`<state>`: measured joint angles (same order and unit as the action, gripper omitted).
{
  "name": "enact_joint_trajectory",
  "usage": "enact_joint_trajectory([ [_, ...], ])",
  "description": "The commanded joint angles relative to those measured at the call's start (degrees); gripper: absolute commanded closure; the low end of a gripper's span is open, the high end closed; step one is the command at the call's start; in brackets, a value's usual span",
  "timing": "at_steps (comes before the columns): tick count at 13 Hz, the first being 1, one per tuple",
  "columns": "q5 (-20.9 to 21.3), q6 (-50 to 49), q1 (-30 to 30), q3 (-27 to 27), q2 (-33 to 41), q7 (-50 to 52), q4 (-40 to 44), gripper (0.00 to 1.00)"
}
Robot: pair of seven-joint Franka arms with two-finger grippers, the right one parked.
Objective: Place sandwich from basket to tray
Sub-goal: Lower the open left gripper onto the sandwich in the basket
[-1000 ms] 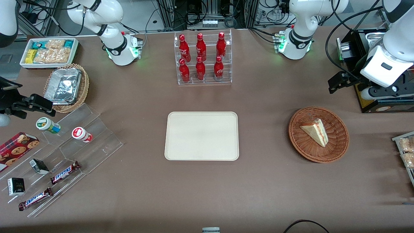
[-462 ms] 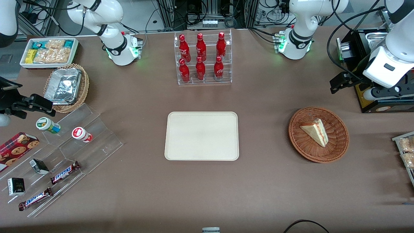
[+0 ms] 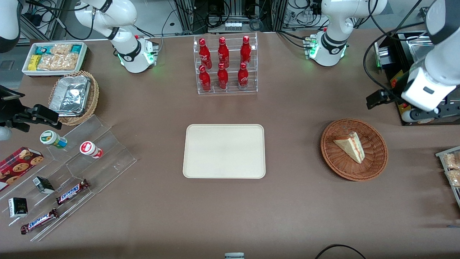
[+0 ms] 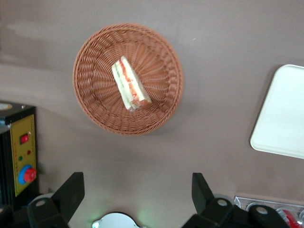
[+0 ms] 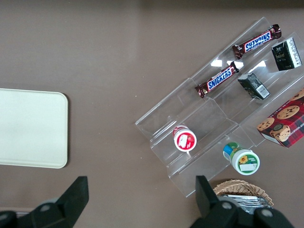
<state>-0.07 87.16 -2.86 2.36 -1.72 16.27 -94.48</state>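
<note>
The flat cream-coloured rectangular tray (image 3: 224,151) sits bare in the middle of the brown table (image 3: 294,201), and everything else can be placed from it. Farther from the front camera than the tray stands a clear acrylic rack of red bottles (image 3: 225,64). Toward the working arm's end of the table, well apart from the tray, is the round reddish-brown woven wicker basket (image 3: 373,163), and in it lies the small triangular white-bread sandwich (image 3: 349,146), resting on its side.

The front view shows the sandwich's broad pale face with only a thin line of red along one edge; the left wrist view looks straight down on the cut edge of the sandwich (image 4: 129,84), where red-orange and green layers run between the bread. That same view catches two rounded corners of the tray (image 4: 284,118) beside the basket (image 4: 161,111).

The left arm's gripper (image 4: 137,194) hangs high above the table, farther from the tray than the basket is, near a black box with a yellow panel (image 4: 21,156). Its two dark fingers (image 4: 71,190) are spread wide with nothing between them.
</note>
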Motion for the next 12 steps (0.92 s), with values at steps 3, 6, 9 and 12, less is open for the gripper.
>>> enact_joint_trajectory([
  [3,0.4,10.8,1.4,-0.8,-1.5,5.4,-9.7,0.0],
  [6,0.6,23.0,1.5,-1.2,-2.1,11.8,-19.7,0.0],
  [9,0.5,33.0,1.5,-2.8,-2.6,12.6,-27.9,0.01],
  [12,0.2,38.2,1.4,-3.8,-7.0,19.0,-29.1,0.0],
])
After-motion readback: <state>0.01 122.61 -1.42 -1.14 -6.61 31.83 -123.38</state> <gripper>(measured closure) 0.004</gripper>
